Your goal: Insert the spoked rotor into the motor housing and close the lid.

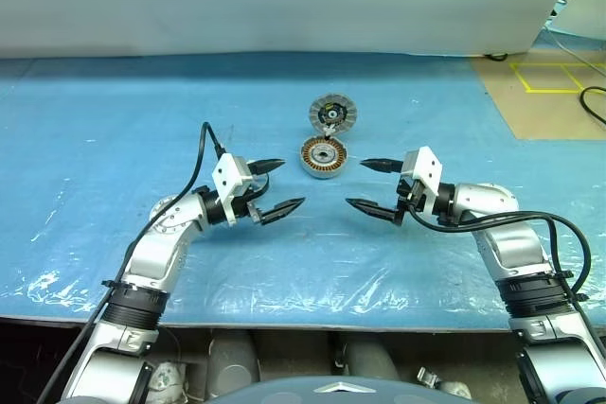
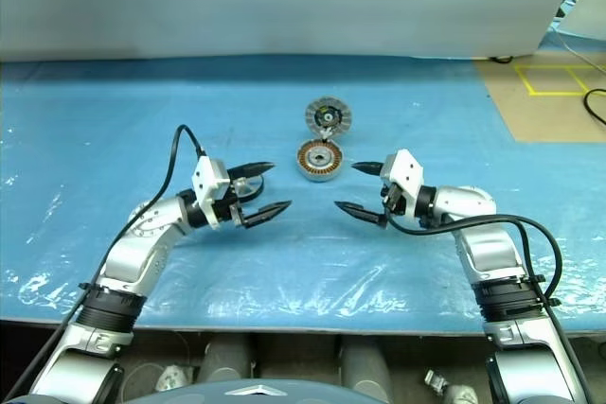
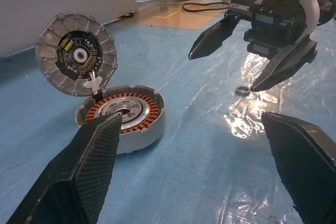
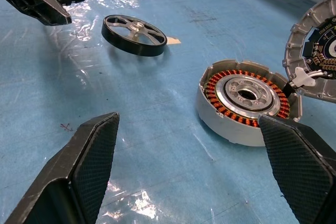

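Observation:
The motor housing [image 1: 323, 157], a squat silver shell with copper windings, lies open at the middle of the blue table. The ribbed lid [image 1: 332, 114] stands tilted up at the housing's far side, its black centre facing me, joined to it by a white clip [image 3: 93, 83]. The spoked rotor [image 4: 134, 34], dark-rimmed with silvery spokes, lies flat on the table beneath my left gripper. My left gripper [image 1: 289, 184] hovers open just left of the housing. My right gripper [image 1: 357, 184] hovers open just right of it. Both point at each other and are empty.
A crinkled blue plastic sheet [image 1: 114, 130] covers the table, whose front edge [image 1: 312, 321] runs close to me. A small dark ring [image 3: 242, 90] lies on the sheet under my right gripper. A tan patch of table top with yellow tape [image 1: 554, 78] lies at the far right.

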Motion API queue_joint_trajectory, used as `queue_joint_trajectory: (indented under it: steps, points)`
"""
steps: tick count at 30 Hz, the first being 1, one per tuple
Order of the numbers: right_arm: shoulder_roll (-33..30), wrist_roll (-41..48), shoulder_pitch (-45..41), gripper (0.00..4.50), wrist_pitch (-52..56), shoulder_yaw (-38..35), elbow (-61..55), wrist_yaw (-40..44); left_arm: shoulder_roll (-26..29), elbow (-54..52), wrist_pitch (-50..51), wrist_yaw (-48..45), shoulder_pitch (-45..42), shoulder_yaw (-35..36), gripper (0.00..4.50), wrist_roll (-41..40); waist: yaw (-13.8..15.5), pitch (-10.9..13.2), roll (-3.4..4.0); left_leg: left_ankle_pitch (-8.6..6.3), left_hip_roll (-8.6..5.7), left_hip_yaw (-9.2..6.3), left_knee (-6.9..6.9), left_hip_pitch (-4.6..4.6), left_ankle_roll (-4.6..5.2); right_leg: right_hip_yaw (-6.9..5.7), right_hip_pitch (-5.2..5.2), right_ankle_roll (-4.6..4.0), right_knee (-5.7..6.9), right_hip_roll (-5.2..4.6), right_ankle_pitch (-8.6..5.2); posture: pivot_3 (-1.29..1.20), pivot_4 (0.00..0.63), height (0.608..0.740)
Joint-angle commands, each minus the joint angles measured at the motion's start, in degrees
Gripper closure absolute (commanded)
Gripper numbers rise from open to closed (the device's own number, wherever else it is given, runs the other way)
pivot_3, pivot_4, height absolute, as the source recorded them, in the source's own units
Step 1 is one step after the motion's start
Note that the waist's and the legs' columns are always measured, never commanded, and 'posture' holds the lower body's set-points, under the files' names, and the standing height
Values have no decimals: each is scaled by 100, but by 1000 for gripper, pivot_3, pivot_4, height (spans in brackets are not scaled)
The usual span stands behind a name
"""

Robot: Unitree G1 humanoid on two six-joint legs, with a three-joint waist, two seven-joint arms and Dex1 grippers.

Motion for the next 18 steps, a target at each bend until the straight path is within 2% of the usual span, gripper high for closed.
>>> queue_joint_trajectory:
  steps: [1, 18]
  points:
    - [16, 111, -58, 0, -4, -59, -149, 16, 22, -246, -18, 39, 19, 94, 19, -74, 0, 0, 0, 0, 0, 0, 0, 0, 0, 0, 0, 0, 0, 0, 0, 0, 150, 740]
    - [5, 90, -155, 0, -10, -45, -83, 70, 3, -268, -56, 106, 80, 79, 19, -70, 1, 0, 0, 0, 0, 0, 0, 0, 0, -1, 0, 0, 0, 0, 0, 0, 150, 740]
